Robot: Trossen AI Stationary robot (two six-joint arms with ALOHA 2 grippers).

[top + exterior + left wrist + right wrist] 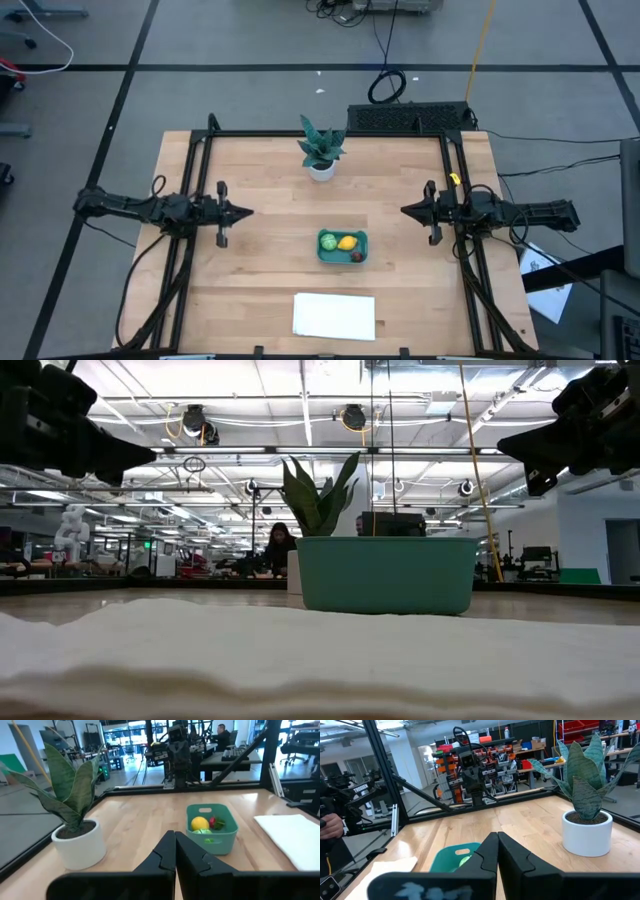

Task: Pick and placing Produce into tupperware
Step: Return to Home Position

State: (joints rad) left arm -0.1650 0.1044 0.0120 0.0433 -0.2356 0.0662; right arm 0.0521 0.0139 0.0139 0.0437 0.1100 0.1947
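Note:
The teal tupperware point(342, 247) stands on the table near its middle, and all three produce pieces lie inside it: the light-green one point(327, 241), the yellow lemon point(347, 242) and the dark red one point(357, 256). The left wrist view shows the tupperware point(214, 831) with the lemon point(200, 823) and red piece point(215, 823) inside. My left gripper point(248, 211) is shut and hovers at the table's left side, well clear of the tupperware. My right gripper point(404, 210) is shut and hovers at the right side, also apart from it.
A spiky green plant in a white pot point(321, 150) stands toward the far edge. A white flat sheet point(334, 315) lies at the near edge. A black frame point(330, 133) runs along the table's far edge and sides. A person sits in the room beyond point(279, 547).

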